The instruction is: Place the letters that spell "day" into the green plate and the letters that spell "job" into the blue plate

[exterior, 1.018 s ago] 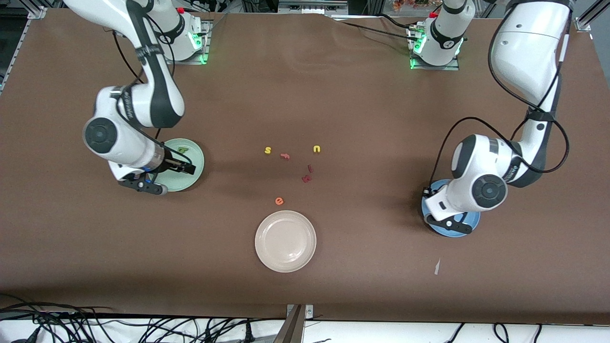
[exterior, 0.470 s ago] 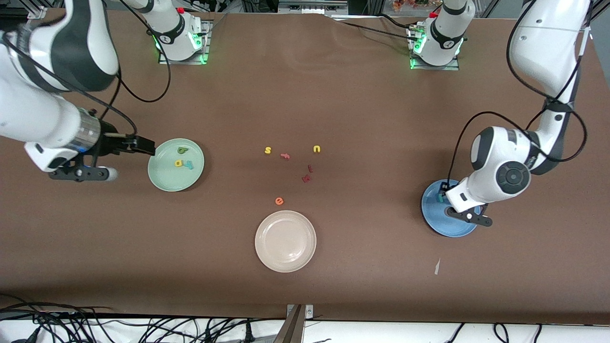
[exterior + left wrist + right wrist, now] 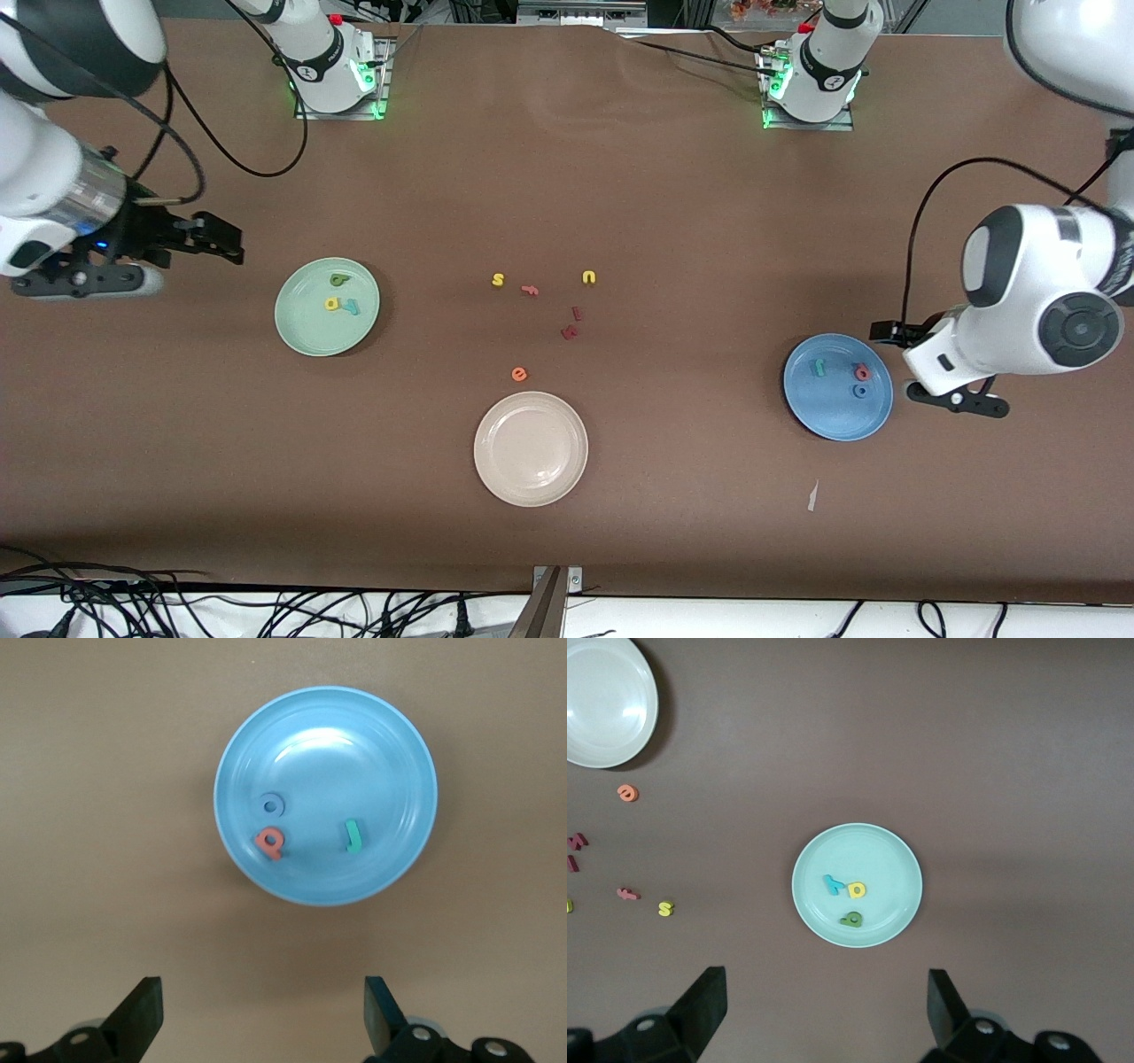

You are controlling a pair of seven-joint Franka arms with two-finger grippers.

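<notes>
Both sets delivered: "day" letters in the green plate, "job" letters in the blue plate. Left tool spread, empty, beside the blue plate; right tool spread, empty, off the green plate's rim. Little risk left: possibly a low retreat clipping a rim, scattering letters.

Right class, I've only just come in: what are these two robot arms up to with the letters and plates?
They are sorting foam letters into words. The green plate holds the green d, yellow a and teal y. The blue plate holds the teal j, pinkish-red b and blue o. The left gripper and right gripper are both open and empty, each up beside its own plate. Spare letters lie mid-table near the cream plate, which holds nothing.
</notes>
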